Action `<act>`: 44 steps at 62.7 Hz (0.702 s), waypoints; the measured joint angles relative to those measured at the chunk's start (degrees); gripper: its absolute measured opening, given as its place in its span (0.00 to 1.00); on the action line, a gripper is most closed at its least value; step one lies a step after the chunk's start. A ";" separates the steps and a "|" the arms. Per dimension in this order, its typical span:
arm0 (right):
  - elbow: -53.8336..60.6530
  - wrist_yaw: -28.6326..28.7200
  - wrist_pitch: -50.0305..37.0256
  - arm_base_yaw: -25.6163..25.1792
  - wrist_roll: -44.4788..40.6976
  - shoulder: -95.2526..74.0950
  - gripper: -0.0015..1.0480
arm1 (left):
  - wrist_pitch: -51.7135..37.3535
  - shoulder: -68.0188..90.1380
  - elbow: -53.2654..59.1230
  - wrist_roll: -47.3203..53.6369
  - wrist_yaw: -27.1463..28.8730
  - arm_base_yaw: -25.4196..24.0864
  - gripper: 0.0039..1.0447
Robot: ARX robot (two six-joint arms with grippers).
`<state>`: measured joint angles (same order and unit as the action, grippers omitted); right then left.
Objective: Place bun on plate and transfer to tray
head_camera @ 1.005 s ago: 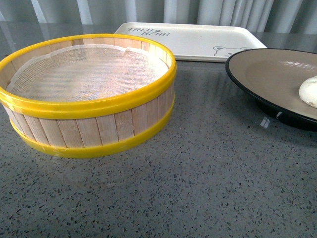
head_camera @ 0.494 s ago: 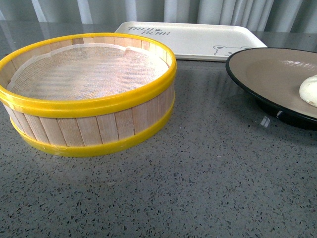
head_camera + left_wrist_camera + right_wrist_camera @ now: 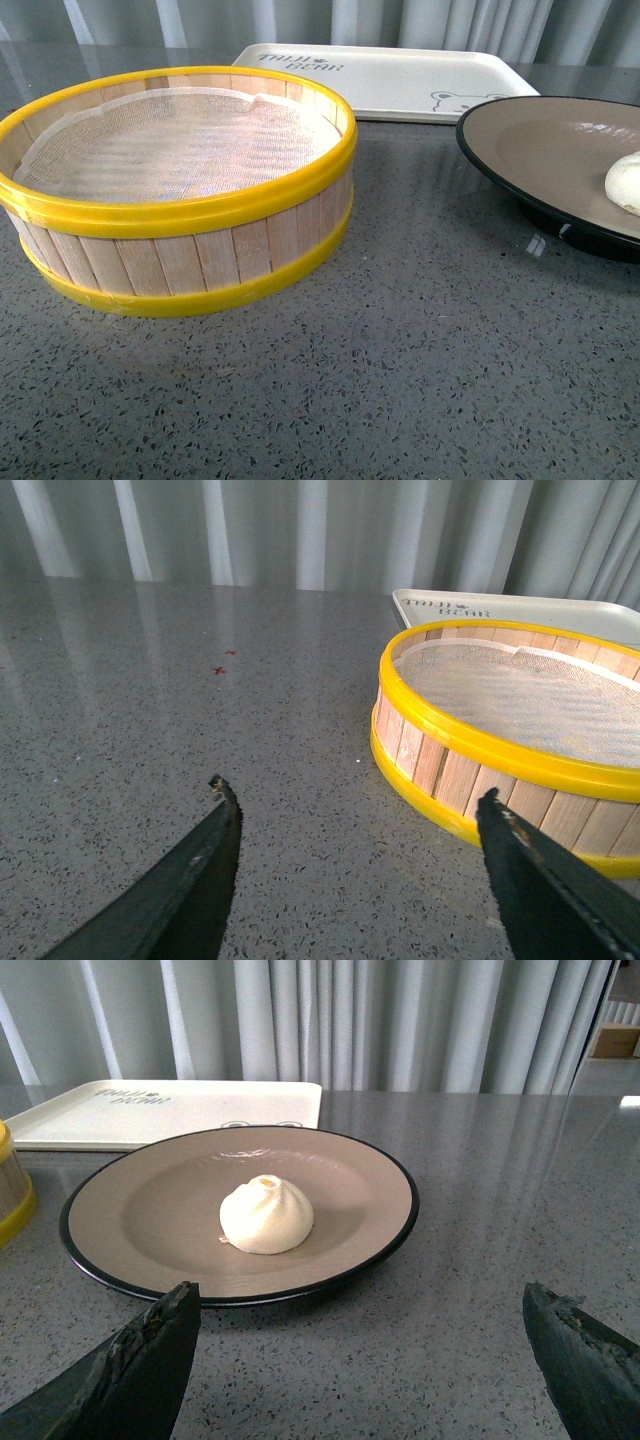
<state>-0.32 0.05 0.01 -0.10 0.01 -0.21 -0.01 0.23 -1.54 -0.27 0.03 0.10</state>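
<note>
The white pleated bun (image 3: 266,1216) sits in the middle of the beige plate with the black rim (image 3: 130,1210). In the front view the plate (image 3: 540,140) is at the right and the bun (image 3: 625,183) shows at the frame's edge. The cream tray with the bear face (image 3: 390,80) lies behind it; it also shows in the right wrist view (image 3: 160,1110). My right gripper (image 3: 360,1305) is open and empty, a little short of the plate. My left gripper (image 3: 355,800) is open and empty over bare counter beside the steamer basket. Neither gripper shows in the front view.
A yellow-rimmed wooden steamer basket (image 3: 180,200) with a white cloth liner stands at the left, in front of the tray; it also shows in the left wrist view (image 3: 500,750). All rest on a speckled grey counter (image 3: 400,380). Curtains hang behind.
</note>
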 joint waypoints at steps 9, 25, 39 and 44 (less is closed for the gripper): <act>-0.07 -17.20 -6.12 6.40 -6.93 -2.80 0.92 | 0.00 0.00 0.00 0.00 0.00 0.00 0.94; -5.77 -29.99 -26.01 11.89 -19.76 -16.76 0.92 | 0.00 0.00 0.00 0.00 0.02 0.00 0.94; -17.18 -6.78 -22.23 -10.16 3.76 -41.11 0.92 | 0.00 0.00 0.00 0.02 0.02 0.00 0.94; -21.33 1.05 -18.60 -14.78 16.41 -48.94 0.92 | 0.00 0.00 0.00 0.02 0.02 0.00 0.94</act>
<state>-21.65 1.10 -18.59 -14.87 16.43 -49.15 -0.01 0.23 -1.54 -0.25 0.05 0.10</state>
